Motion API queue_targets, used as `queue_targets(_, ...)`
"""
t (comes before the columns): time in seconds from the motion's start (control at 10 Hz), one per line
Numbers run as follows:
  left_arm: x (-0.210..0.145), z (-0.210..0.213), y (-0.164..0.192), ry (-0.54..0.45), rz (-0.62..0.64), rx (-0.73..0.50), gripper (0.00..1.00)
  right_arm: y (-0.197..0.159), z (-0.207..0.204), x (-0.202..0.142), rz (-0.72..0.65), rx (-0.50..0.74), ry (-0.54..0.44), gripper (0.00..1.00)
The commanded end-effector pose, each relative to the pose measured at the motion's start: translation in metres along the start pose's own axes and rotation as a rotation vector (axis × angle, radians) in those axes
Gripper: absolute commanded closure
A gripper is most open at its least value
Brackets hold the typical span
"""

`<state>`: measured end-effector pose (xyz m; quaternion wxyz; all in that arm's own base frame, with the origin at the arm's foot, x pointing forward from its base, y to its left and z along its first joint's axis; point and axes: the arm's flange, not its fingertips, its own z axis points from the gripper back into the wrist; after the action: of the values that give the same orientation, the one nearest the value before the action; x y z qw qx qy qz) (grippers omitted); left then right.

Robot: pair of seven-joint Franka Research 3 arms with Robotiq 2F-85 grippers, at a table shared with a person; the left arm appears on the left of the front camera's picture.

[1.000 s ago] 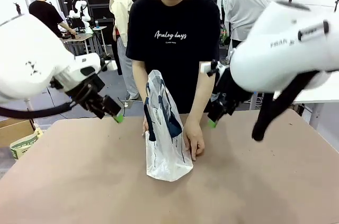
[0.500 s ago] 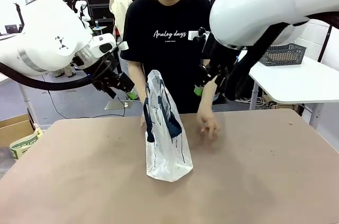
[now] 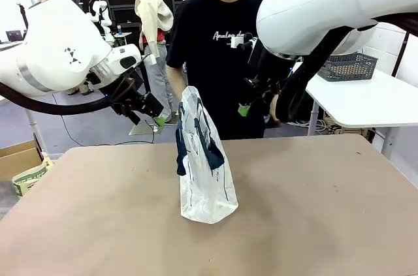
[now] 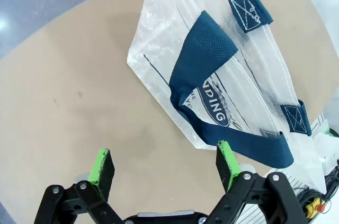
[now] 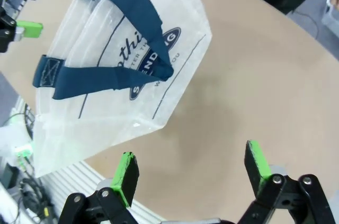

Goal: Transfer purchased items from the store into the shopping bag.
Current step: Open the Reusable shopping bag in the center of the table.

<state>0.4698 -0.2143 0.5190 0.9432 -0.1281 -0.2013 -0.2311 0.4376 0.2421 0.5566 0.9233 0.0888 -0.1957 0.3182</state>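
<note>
The shopping bag (image 3: 204, 165), translucent white with navy straps and dark lettering, stands upright on the brown table, with no hand on it. The left gripper (image 3: 157, 118) hangs open in the air just left of the bag's top. The right gripper (image 3: 245, 108) hangs open just right of the top. From the left wrist, the open gripper (image 4: 164, 164) looks down on the bag (image 4: 212, 38). The right wrist's open gripper (image 5: 192, 170) also looks down on the bag (image 5: 122, 75). The store (image 3: 346, 66), a dark grey basket, sits on a white side table. The purchased items are out of view.
A person in a black T-shirt (image 3: 222, 61) stands at the table's far edge behind the bag. The white side table (image 3: 366, 103) is at the right. A cardboard box (image 3: 19, 158) sits on the floor at the left. Bare tabletop (image 3: 313, 211) surrounds the bag.
Both arms have risen and closed in on the bag's top. The person's hands have left the bag and the table, and the person has shifted right.
</note>
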Motion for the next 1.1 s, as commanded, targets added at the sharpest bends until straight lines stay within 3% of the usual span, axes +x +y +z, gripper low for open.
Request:
queue_targets(0.0,0.015,-0.001,-0.008,0.055,0.178,-0.014,0.0,0.012,0.007,0.014,-0.157,0.048,0.049,0.0)
queue_targets(0.2,0.028,0.013,-0.024,0.025,0.347,0.022,0.0,0.022,0.01,0.059,-0.248,0.013,0.082,0.0)
queue_targets(0.5,0.027,0.018,-0.037,0.038,0.447,0.016,0.0,0.02,-0.007,0.139,-0.313,0.051,0.163,0.0)
queue_targets(0.6,0.022,0.022,-0.039,0.058,0.328,-0.054,0.0,0.016,-0.016,0.157,-0.268,0.001,0.157,0.0)
queue_targets(0.7,0.028,0.018,-0.035,0.023,0.417,-0.012,0.0,0.021,-0.002,0.1,-0.294,0.043,0.108,0.0)
queue_targets(0.9,0.028,0.018,-0.035,0.023,0.417,-0.012,0.0,0.021,-0.002,0.1,-0.294,0.043,0.108,0.0)
queue_targets(1.0,0.027,0.017,-0.04,0.034,0.405,-0.018,0.0,0.016,-0.012,0.127,-0.291,0.041,0.122,0.0)
